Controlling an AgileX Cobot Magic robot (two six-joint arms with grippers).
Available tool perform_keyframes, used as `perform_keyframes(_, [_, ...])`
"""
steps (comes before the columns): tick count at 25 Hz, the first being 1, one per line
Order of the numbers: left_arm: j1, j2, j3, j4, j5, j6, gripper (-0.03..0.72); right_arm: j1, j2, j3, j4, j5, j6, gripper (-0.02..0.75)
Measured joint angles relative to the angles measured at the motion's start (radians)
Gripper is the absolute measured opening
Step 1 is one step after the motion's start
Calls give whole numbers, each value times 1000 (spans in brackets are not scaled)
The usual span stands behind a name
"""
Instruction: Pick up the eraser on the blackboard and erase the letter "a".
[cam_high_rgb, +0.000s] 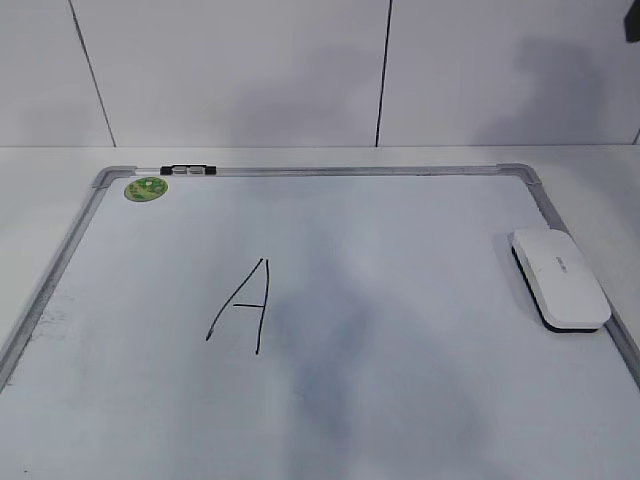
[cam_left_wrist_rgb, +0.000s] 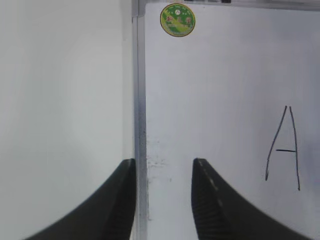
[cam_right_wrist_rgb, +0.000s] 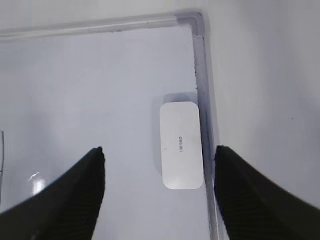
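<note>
The white eraser (cam_high_rgb: 560, 278) lies flat on the blackboard (cam_high_rgb: 400, 230) against its right frame; the right wrist view shows it (cam_right_wrist_rgb: 181, 145) with grey lettering. My right gripper (cam_right_wrist_rgb: 159, 149) is open and hangs high above the eraser, apart from it. My left gripper (cam_left_wrist_rgb: 164, 162) is open and empty above the board's left frame (cam_left_wrist_rgb: 139, 100). A tall angular capital "A" (cam_high_rgb: 245, 305) is drawn left of the board's middle and also shows in the left wrist view (cam_left_wrist_rgb: 285, 147). No small cursive "a" shows in any view. Only a bit of the right gripper shows in the exterior view.
A green round magnet (cam_high_rgb: 146, 188) sits at the board's far left corner, also in the left wrist view (cam_left_wrist_rgb: 177, 20). A black-and-white clip (cam_high_rgb: 187, 170) is on the far frame. White table surrounds the board; a white panelled wall stands behind.
</note>
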Motion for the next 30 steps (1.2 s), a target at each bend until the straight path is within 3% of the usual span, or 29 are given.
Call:
perform_keyframes(5, [0,-147,0,8,72,-1,269,9,-160,0,19,8,0,545])
perform_keyframes(15, [0,-455,0,12,196,-2,251,114,-457,39,26,17,-33,541])
perform_keyframes(24, [0,-668,4,14,225,-2,246,118,-779,323,36,25,-35,540])
perform_keyframes(30, [-7,-800,117,14,242,-2,245,122,-992,487,45,30,-35,540])
